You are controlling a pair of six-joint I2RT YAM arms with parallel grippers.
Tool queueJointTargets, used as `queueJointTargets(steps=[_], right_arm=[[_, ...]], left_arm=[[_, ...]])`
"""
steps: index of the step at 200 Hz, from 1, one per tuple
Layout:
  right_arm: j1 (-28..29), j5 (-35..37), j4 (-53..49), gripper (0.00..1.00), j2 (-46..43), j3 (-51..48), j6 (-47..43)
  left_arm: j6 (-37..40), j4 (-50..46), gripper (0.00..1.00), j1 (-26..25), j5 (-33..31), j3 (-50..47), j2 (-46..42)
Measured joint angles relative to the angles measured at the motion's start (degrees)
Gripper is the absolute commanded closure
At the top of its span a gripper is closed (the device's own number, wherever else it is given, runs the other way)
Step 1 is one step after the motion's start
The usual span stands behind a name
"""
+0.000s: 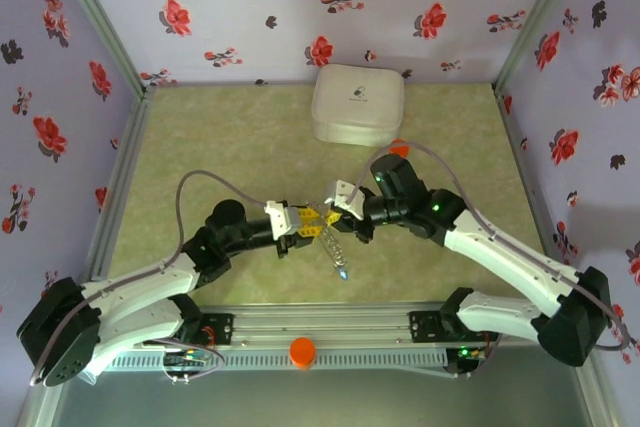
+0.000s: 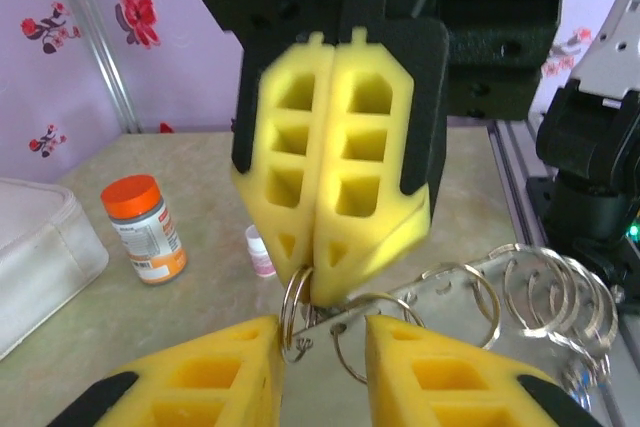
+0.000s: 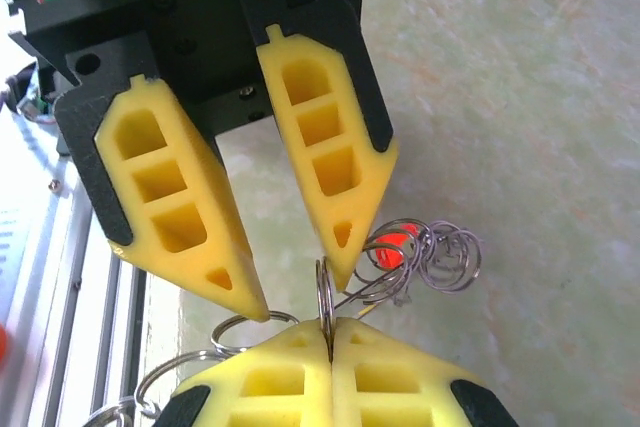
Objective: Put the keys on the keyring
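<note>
Both hands meet tip to tip over the middle of the surface [image 1: 220,137], with the keyring right between them. Right hand [image 3: 330,327] is fully together, clamped on the end loop of the keyring [image 3: 324,292]. That loop stands edge-on in the pinch and sticks out past my tips toward the left hand. Left hand [image 2: 322,325] is partly apart and holds nothing. Its two tips sit either side of that loop, one just beside the wire; can't tell if it touches. So the target is dead ahead of the left hand, inside its gap, with no real sideways offset. The rest of the keyring is a string of linked silver loops. Its long axis runs from the pinch off to my right, trailing toward the near edge in the top view. A small blue key [image 1: 343,273] hangs at its far end. A red blob [image 3: 395,240] shows among the loops, probably the red key, too blurred to be sure. My read: right hand is the anchor and left is the nearer free hand. The next move hinges on the left closing square on the loop without skating off the thin wire. Risk: the loop twists in the pinch.
</note>
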Motion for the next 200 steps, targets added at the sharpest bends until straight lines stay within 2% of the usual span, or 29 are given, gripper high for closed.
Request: queueJointTargets(steps=[51, 100, 118, 137, 154, 168, 174, 184, 200], right_arm=[[2.1, 4.1, -11.2, 1.00, 3.7, 4.9, -7.2], [4.3, 5.4, -13.7, 1.00, 5.2, 7.0, -9.1], [4.8, 5.6, -13.7, 1.00, 5.9, 7.3, -9.1], [4.8, 5.7, -13.7, 1.00, 6.4, 7.3, -9.1], [4.8, 5.9, -13.7, 1.00, 6.5, 7.3, -9.0], [4.8, 6.0, -13.6, 0.78, 6.4, 7.3, -8.4], [4.5, 6.0, -13.2, 0.72, 6.3, 7.2, -7.8], [3.7, 5.4, -11.4, 0.66, 5.3, 6.3, -6.3], [1.9, 4.1, -8.2, 0.65, 2.4, 3.7, -3.8]], left_arm=[[5.4, -10.5, 0.79, 0.0, 2.2, 3.8, 0.7], [7.0, -12.3, 0.80, 0.0, 3.6, 5.2, 2.5], [7.0, -12.7, 0.86, 0.0, 4.1, 5.2, 2.9], [7.2, -13.4, 1.00, 0.0, 4.6, 5.2, 3.0], [7.1, -13.6, 1.00, 0.0, 4.8, 5.2, 3.0], [7.0, -13.5, 1.00, 0.0, 4.8, 5.2, 3.0], [6.7, -13.2, 1.00, 0.0, 4.9, 5.2, 3.0], [6.3, -12.3, 1.00, 0.2, 5.0, 4.9, 2.7], [4.8, -9.2, 1.00, 0.6, 5.0, 3.3, 2.0]])
